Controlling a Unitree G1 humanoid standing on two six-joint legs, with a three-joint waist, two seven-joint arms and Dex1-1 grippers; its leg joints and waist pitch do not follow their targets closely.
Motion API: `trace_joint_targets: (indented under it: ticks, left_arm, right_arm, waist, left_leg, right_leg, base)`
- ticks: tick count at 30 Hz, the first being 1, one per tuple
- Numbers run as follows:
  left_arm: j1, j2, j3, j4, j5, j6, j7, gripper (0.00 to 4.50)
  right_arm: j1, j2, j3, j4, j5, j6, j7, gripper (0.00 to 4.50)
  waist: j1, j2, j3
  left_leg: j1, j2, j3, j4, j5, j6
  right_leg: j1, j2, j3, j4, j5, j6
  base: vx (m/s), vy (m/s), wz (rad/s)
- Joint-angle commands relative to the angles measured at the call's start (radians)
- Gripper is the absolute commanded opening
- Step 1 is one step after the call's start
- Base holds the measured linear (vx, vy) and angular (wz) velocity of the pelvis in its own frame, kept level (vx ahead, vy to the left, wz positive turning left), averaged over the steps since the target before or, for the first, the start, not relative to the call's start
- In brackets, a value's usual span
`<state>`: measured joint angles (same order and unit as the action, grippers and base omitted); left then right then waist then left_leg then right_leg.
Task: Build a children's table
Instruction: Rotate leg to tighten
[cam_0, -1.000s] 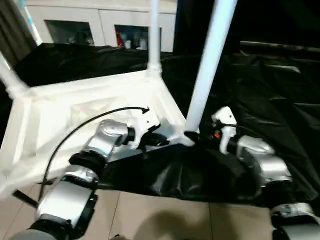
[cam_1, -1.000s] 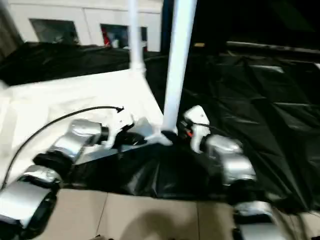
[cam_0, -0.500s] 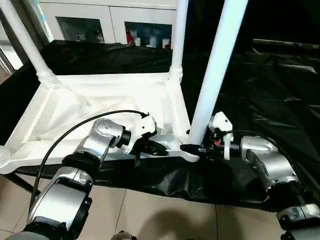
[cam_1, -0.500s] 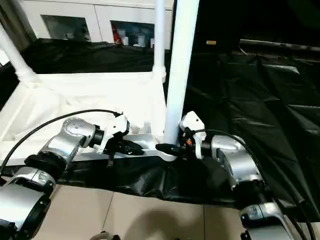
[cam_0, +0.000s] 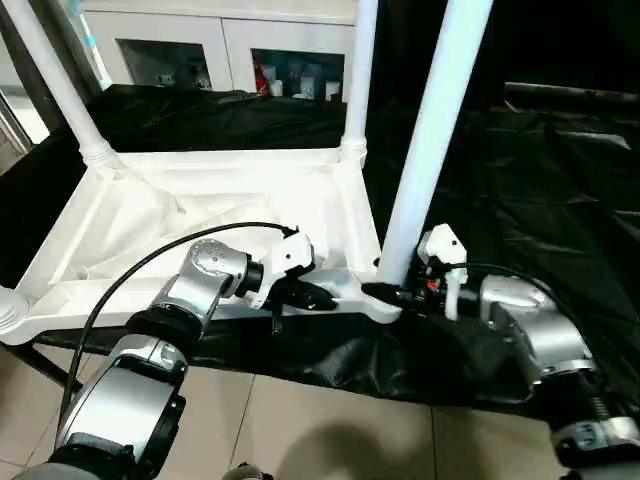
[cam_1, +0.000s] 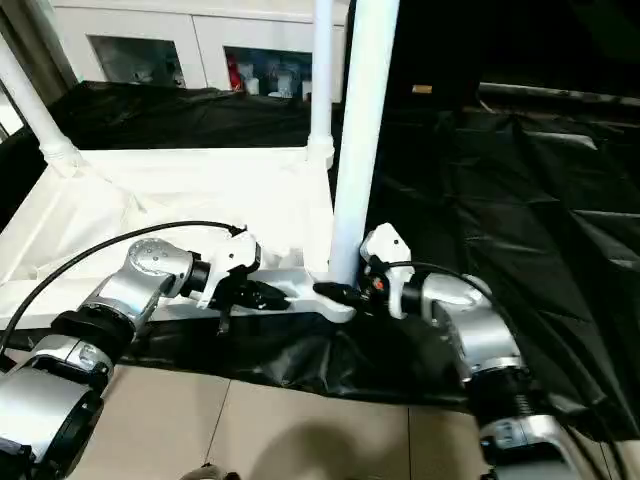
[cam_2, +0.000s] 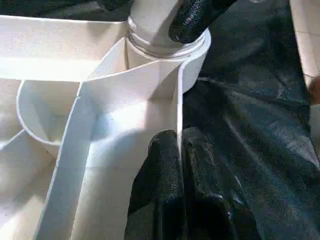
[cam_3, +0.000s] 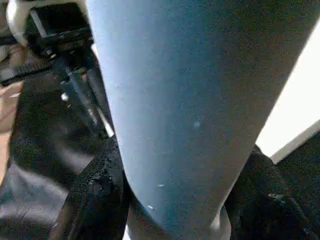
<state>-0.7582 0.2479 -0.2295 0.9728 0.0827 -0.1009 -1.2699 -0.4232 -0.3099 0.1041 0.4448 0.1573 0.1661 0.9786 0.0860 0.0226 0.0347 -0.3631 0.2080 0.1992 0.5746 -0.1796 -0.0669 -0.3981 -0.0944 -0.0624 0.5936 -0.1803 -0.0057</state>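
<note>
**Last leg goes in as both end effectors work one corner**

Your children's table (cam_0: 220, 190) lies upside down on the black-draped surface (cam_0: 560, 200), rim up, its centre at about 10 o'clock from the working corner. Legs already stand in the corners at 10 and 12 o'clock, and the near-left corner has something fitted too. The near-right leg (cam_0: 430, 140) rises from its corner socket (cam_2: 167, 42).

Your left end effector (cam_2: 172, 165) is pinched shut on the thin rim wall beside that socket, one finger each side. Your right end effector (cam_1: 335, 291) has its fingers (cam_3: 97, 197) around the leg's base, touching the tube on both sides; they stand about half open, matched to its width.

The risk is a leg that looks seated but is not fully home: let go early and it may lean or pop out. Push off-axis and it could jam crooked, or the top could slide on the slick sheet and slip from the left's narrow pinch.
</note>
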Motion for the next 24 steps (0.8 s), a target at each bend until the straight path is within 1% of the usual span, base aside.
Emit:
trace_joint_targets:
  ticks: [1, 2, 3, 4, 5, 6, 7, 8, 9, 10, 11, 12, 13, 14, 15, 16, 17, 18, 19, 20, 21, 22, 24]
  left_arm:
    - [-0.02, -0.023, 0.009, 0.032, 0.011, 0.022, 0.074, 0.0]
    - [-0.023, -0.027, 0.011, 0.035, 0.011, 0.023, 0.086, 0.0]
    - [-0.026, -0.032, 0.013, 0.041, 0.011, 0.024, 0.102, 0.0]
    - [-0.035, -0.043, 0.019, 0.052, 0.011, 0.026, 0.134, 0.0]
    - [-0.037, -0.045, 0.021, 0.055, 0.011, 0.026, 0.141, 0.0]
    - [-0.041, -0.05, 0.023, 0.06, 0.01, 0.027, 0.154, 0.0]
    - [-0.053, -0.071, 0.03, 0.071, 0.011, 0.033, 0.205, 0.0]
    - [-0.06, -0.086, 0.032, 0.077, 0.011, 0.039, 0.237, 0.0]
    - [-0.065, -0.095, 0.033, 0.081, 0.013, 0.041, 0.258, 0.0]
    - [-0.07, -0.105, 0.034, 0.085, 0.014, 0.044, 0.279, 0.0]
    - [-0.076, -0.116, 0.034, 0.091, 0.017, 0.05, 0.3, 0.0]
    - [-0.083, -0.128, 0.032, 0.097, 0.021, 0.053, 0.321, 0.0]
    - [-0.094, -0.155, 0.035, 0.108, 0.028, 0.065, 0.376, 0.0]
    - [-0.094, -0.155, 0.035, 0.109, 0.028, 0.065, 0.378, 0.0]
    - [-0.102, -0.182, 0.035, 0.114, 0.033, 0.073, 0.42, 0.0]
    - [-0.106, -0.202, 0.037, 0.114, 0.031, 0.081, 0.441, 0.0]
    - [-0.107, -0.212, 0.037, 0.113, 0.03, 0.085, 0.451, 0.0]
    - [-0.105, -0.233, 0.037, 0.101, 0.025, 0.095, 0.456, 0.0]
    - [-0.105, -0.233, 0.037, 0.101, 0.025, 0.095, 0.456, 0.0]
    - [-0.1, -0.244, 0.031, 0.09, 0.024, 0.095, 0.45, 0.0]
    - [-0.1, -0.244, 0.031, 0.09, 0.024, 0.095, 0.45, 0.0]
    - [-0.097, -0.249, 0.028, 0.084, 0.024, 0.092, 0.445, 0.0]
    - [-0.092, -0.254, 0.023, 0.075, 0.028, 0.087, 0.44, 0.0]
  right_arm:
    - [0.013, 0.046, -0.001, 0.048, -0.007, 0.028, -0.089, 2.06]
    - [0.014, 0.058, -0.004, 0.053, -0.008, 0.032, -0.111, 2.06]
    - [0.016, 0.073, -0.009, 0.059, -0.009, 0.037, -0.139, 2.06]
    - [0.019, 0.098, -0.016, 0.069, -0.012, 0.042, -0.183, 2.05]
    - [0.019, 0.104, -0.017, 0.071, -0.013, 0.043, -0.193, 2.05]
    - [0.021, 0.113, -0.02, 0.076, -0.014, 0.045, -0.211, 2.05]
    - [0.023, 0.163, -0.034, 0.1, -0.024, 0.052, -0.306, 2.05]
    - [0.021, 0.195, -0.045, 0.118, -0.032, 0.053, -0.372, 2.05]
    - [0.019, 0.213, -0.052, 0.129, -0.036, 0.053, -0.409, 2.05]
    - [0.016, 0.23, -0.06, 0.14, -0.039, 0.052, -0.445, 2.05]
    - [0.012, 0.248, -0.069, 0.152, -0.043, 0.054, -0.492, 2.05]
    - [0.006, 0.269, -0.082, 0.167, -0.044, 0.06, -0.541, 2.05]
    - [-0.007, 0.304, -0.104, 0.196, -0.047, 0.065, -0.627, 2.05]
    - [-0.007, 0.305, -0.105, 0.197, -0.047, 0.065, -0.629, 2.05]
    - [-0.022, 0.339, -0.133, 0.224, -0.04, 0.069, -0.707, 2.05]
    - [-0.036, 0.358, -0.146, 0.243, -0.039, 0.065, -0.755, 2.05]
    - [-0.042, 0.368, -0.152, 0.252, -0.039, 0.063, -0.777, 2.05]
    - [-0.056, 0.381, -0.146, 0.271, -0.052, 0.05, -0.803, 2.05]
    - [-0.056, 0.381, -0.146, 0.271, -0.052, 0.05, -0.803, 2.05]
    - [-0.064, 0.392, -0.143, 0.279, -0.062, 0.038, -0.805, 2.05]
    - [-0.064, 0.392, -0.143, 0.279, -0.062, 0.038, -0.805, 2.05]
    - [-0.066, 0.397, -0.143, 0.28, -0.067, 0.031, -0.805, 2.05]
    - [-0.07, 0.397, -0.135, 0.28, -0.076, 0.011, -0.794, 2.05]
  waist:
    - [-0.007, -0.008, -0.044]
    - [-0.008, -0.011, -0.043]
    - [-0.01, -0.01, -0.043]
    - [-0.013, -0.011, -0.042]
    - [-0.017, -0.009, -0.042]
    - [-0.017, -0.009, -0.042]
    - [-0.023, -0.015, -0.041]
    - [-0.027, -0.012, -0.041]
    - [-0.031, -0.012, -0.04]
    - [-0.036, -0.011, -0.039]
    - [-0.039, -0.012, -0.039]
    - [-0.039, -0.012, -0.039]
    - [-0.041, -0.009, -0.039]
    - [-0.047, -0.009, -0.037]
    - [-0.048, -0.009, -0.038]
    - [-0.051, -0.01, -0.039]
    - [-0.052, -0.006, -0.039]
    - [-0.053, -0.004, -0.039]
    - [-0.054, -0.006, -0.039]
    - [-0.054, -0.008, -0.036]
    - [-0.055, -0.009, -0.035]
    - [-0.056, -0.006, -0.033]
    - [-0.056, -0.009, -0.036]
  left_leg:
    - [0.015, 0.023, -0.012, -0.072, -0.303, 0.013]
    - [0.018, 0.023, -0.014, -0.074, -0.317, 0.008]
    - [0.016, 0.023, -0.016, -0.075, -0.318, 0.004]
    - [0.015, 0.022, -0.017, -0.077, -0.326, 0.0]
    - [0.018, 0.023, -0.02, -0.079, -0.34, -0.006]
    - [0.018, 0.023, -0.02, -0.079, -0.34, -0.006]
    - [0.015, 0.022, -0.02, -0.08, -0.346, -0.005]
    - [0.016, 0.021, -0.021, -0.08, -0.35, -0.01]
    - [0.016, 0.021, -0.022, -0.081, -0.355, -0.015]
    - [0.015, 0.02, -0.025, -0.083, -0.373, -0.021]
    - [0.016, 0.02, -0.026, -0.084, -0.384, -0.023]
    - [0.016, 0.02, -0.026, -0.084, -0.384, -0.023]
    - [0.022, 0.019, -0.027, -0.084, -0.406, -0.024]
    - [0.02, 0.019, -0.027, -0.086, -0.419, -0.028]
    - [0.022, 0.018, -0.028, -0.086, -0.426, -0.03]
    - [0.025, 0.018, -0.028, -0.086, -0.431, -0.031]
    - [0.029, 0.02, -0.028, -0.088, -0.436, -0.032]
    - [0.029, 0.019, -0.028, -0.088, -0.439, -0.032]
    - [0.026, 0.019, -0.028, -0.09, -0.441, -0.032]
    - [0.031, 0.018, -0.026, -0.089, -0.463, -0.027]
    - [0.033, 0.017, -0.026, -0.089, -0.476, -0.026]
    - [0.032, 0.015, -0.029, -0.09, -0.489, -0.023]
    - [0.033, 0.016, -0.029, -0.09, -0.489, -0.02]
  right_leg:
    - [0.036, -0.052, 0.035, -0.086, -0.35, -0.187]
    - [0.034, -0.052, 0.035, -0.093, -0.397, -0.17]
    - [0.034, -0.053, 0.036, -0.091, -0.403, -0.165]
    - [0.033, -0.052, 0.035, -0.095, -0.42, -0.156]
    - [0.03, -0.053, 0.035, -0.097, -0.433, -0.151]
    - [0.03, -0.053, 0.035, -0.097, -0.433, -0.151]
    - [0.031, -0.052, 0.035, -0.099, -0.435, -0.147]
    - [0.025, -0.052, 0.036, -0.097, -0.433, -0.15]
    - [0.024, -0.052, 0.036, -0.098, -0.44, -0.149]
    - [0.026, -0.053, 0.033, -0.1, -0.463, -0.142]
    - [0.025, -0.052, 0.033, -0.103, -0.476, -0.133]
    - [0.025, -0.052, 0.033, -0.103, -0.476, -0.133]
    - [0.021, -0.052, 0.033, -0.107, -0.489, -0.126]
    - [0.019, -0.051, 0.032, -0.108, -0.494, -0.123]
    - [0.019, -0.051, 0.031, -0.109, -0.5, -0.123]
    - [0.018, -0.05, 0.031, -0.112, -0.497, -0.121]
    - [0.015, -0.05, 0.031, -0.113, -0.484, -0.127]
    - [0.017, -0.049, 0.029, -0.114, -0.477, -0.129]
    - [0.019, -0.048, 0.029, -0.114, -0.456, -0.131]
    - [0.014, -0.046, 0.03, -0.118, -0.462, -0.129]
    - [0.013, -0.047, 0.03, -0.118, -0.474, -0.128]
    - [0.016, -0.048, 0.029, -0.121, -0.505, -0.118]
    - [0.016, -0.049, 0.03, -0.123, -0.514, -0.11]
  base:
    - [0.0, 0.0, 0.0]
    - [0.0, 0.0, 0.0]
    - [0.0, 0.0, 0.0]
    - [0.0, 0.0, 0.0]
    - [0.0, 0.0, 0.0]
    - [0.0, 0.0, 0.0]
    - [0.0, 0.0, 0.0]
    - [0.0, 0.0, 0.0]
    - [0.0, 0.0, 0.0]
    - [0.0, 0.0, 0.0]
    - [0.0, 0.0, 0.0]
    - [0.0, 0.0, 0.0]
    - [0.0, 0.0, 0.0]
    - [0.0, 0.0, 0.0]
    - [0.0, 0.0, 0.0]
    - [0.0, 0.0, 0.0]
    - [0.0, 0.0, 0.0]
    - [0.0, 0.0, 0.0]
    - [0.0, 0.0, 0.0]
    - [0.0, 0.0, 0.0]
    - [0.0, 0.0, 0.0]
    - [0.0, 0.0, 0.0]
    - [0.0, 0.0, 0.0]
